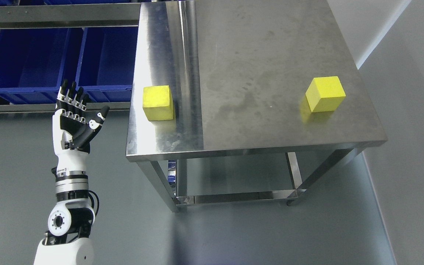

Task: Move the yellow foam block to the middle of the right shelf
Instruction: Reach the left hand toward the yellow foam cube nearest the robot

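Two yellow foam blocks rest on the steel table [256,73]. One block [157,102] sits near the table's left front edge. The other block [325,93] sits near the right edge, turned at an angle. My left hand [77,112] is raised off the table's left side, palm facing the camera, fingers spread and holding nothing. It is to the left of the nearer block and apart from it. The right arm does not show.
Blue bins [31,62] stand on a rack behind my left hand, under a steel rail [57,14]. The table has lower crossbars [234,195] between its legs. Grey floor lies around the table, with a pale wall at the upper right.
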Robot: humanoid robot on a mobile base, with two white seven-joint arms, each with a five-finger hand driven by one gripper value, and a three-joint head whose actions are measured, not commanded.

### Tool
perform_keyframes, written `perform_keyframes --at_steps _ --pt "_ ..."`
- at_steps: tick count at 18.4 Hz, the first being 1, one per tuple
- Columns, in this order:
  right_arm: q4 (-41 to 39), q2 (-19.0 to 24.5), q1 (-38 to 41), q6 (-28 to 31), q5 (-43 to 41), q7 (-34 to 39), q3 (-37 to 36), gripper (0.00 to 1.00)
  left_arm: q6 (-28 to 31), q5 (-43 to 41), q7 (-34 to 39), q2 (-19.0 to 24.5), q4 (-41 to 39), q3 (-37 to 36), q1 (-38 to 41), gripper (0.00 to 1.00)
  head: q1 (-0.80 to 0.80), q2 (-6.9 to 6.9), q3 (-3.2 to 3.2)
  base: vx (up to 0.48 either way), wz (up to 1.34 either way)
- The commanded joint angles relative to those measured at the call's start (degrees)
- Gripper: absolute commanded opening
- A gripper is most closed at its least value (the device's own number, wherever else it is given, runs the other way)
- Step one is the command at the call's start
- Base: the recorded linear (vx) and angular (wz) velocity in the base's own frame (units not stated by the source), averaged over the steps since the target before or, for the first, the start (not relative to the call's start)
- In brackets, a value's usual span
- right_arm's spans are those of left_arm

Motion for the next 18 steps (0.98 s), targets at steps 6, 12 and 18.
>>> perform_keyframes --at_steps 6,12,18 --pt "-1.0 -1.0 0.1 0.0 0.2 0.0 0.0 1.00 0.0 0.0 -0.2 -0.5 0.2 -0.3 1.2 0.99 0.00 0.00 0.00 0.000 0.00" --pt "-1.0 -1.0 0.1 0.0 0.2 0.0 0.0 1.00 1.5 0.0 -0.3 -0.2 -1.8 -0.7 -2.1 0.98 0.00 0.00 0.00 0.000 0.00" --pt "-1.0 -1.0 0.1 0.0 0.2 0.0 0.0 1.00 15.4 0.0 -0.3 -0.6 -1.7 -2.4 -12.7 0.97 0.00 0.00 0.00 0.000 0.00"
